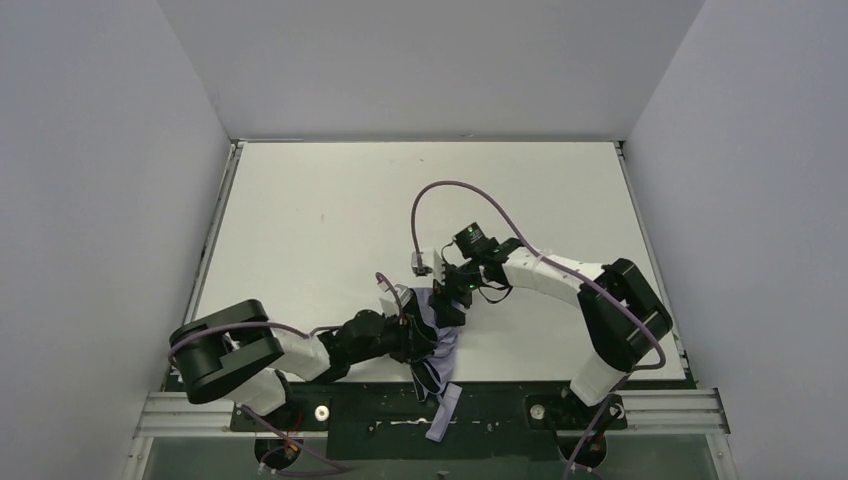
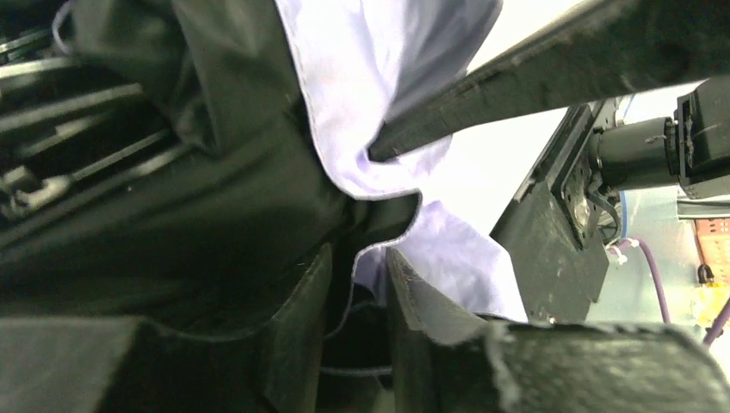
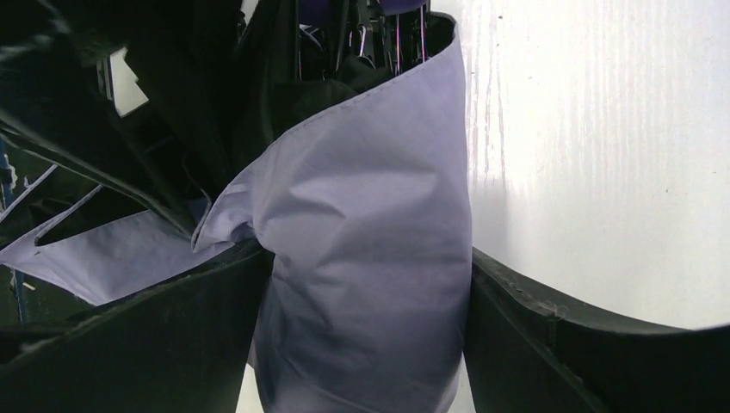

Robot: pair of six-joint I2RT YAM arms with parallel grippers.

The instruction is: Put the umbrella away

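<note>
Top external: the left gripper [image 1: 412, 340] reaches in from the left, its tips buried in the umbrella [image 1: 441, 352]. The umbrella is a crumpled lavender-and-black bundle at the near edge of the table [image 1: 330, 220], lying between the 2 sets of fingers. A lavender strip [image 1: 443, 412] trails from the bundle on the near side of the left fingers and hangs over the black front rail [image 1: 500, 412]. The right gripper [image 1: 448, 298] comes in from the right onto the far end of the bundle, close to the left gripper.

Left wrist: the 2 fingers [image 2: 297, 327] are narrowly apart. A lavender hem backed by black lining [image 2: 215, 198] drops into the gap and looks loose there, not pinched. Thin ribs [image 2: 69, 112] lie beyond the fingers, off to 1 side. 1 finger of the right gripper pokes into the lavender fabric just past the left fingertips.

Right wrist: the fingers [image 3: 551, 344] are wide, straddling a puffy lavender fold. The fold fills the gap and touches both inner faces, with no visible crushing. More ribs and black lining bunch up beyond the fingertips. Bare table shows beside 1 finger.
</note>
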